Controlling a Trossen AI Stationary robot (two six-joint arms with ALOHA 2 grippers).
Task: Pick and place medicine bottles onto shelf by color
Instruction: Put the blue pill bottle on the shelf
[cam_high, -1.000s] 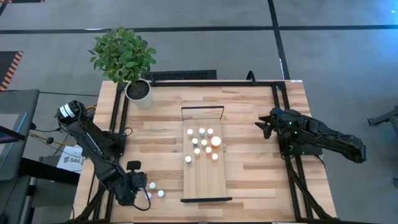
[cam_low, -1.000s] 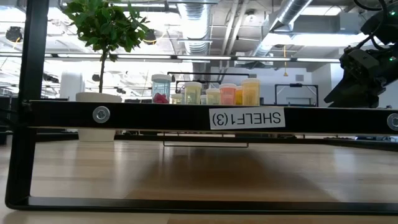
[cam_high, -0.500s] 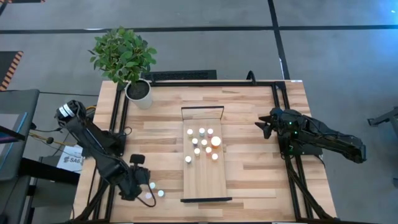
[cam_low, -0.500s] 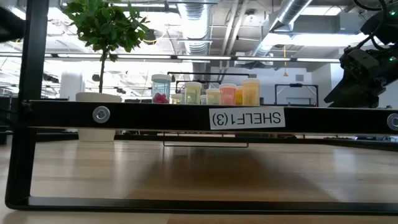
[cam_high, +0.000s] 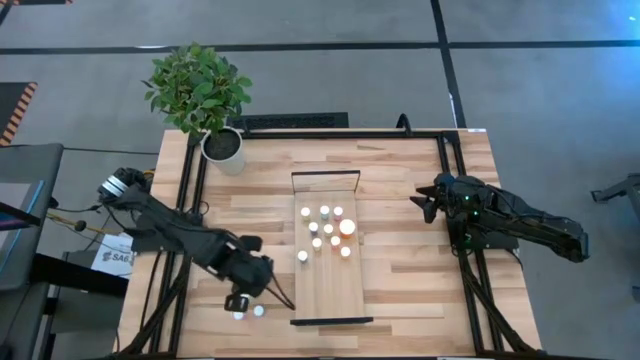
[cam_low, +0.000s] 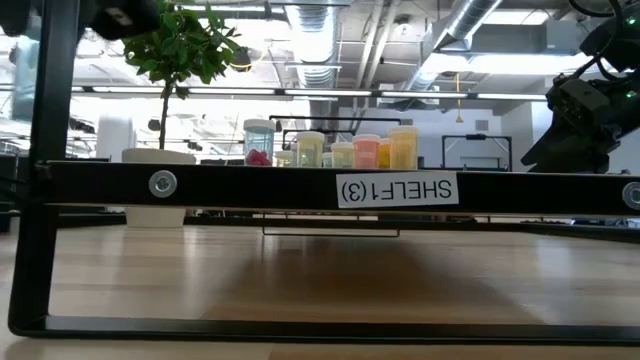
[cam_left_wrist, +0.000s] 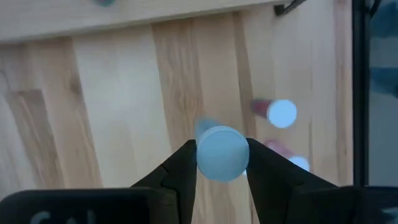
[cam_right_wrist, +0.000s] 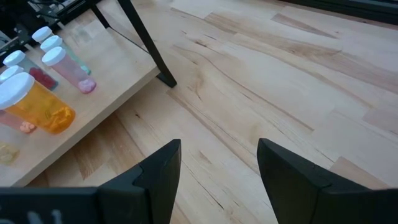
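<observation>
Bottle (cam_left_wrist: 222, 153) pinched between left hand (cam_left_wrist: 222, 163) fingers | above table (cam_high: 400, 200) | right hand (cam_right_wrist: 217, 163) spread, idle

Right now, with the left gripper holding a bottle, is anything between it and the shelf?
Nothing visible blocks the way. The left gripper holds a white-capped bottle above the tabletop, close beside the shelf. Three other bottles sit on the table below it, out of the path.

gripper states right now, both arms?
Left gripper: shut on a white-capped bottle.
Right gripper: open, empty, beside the shelf.
</observation>
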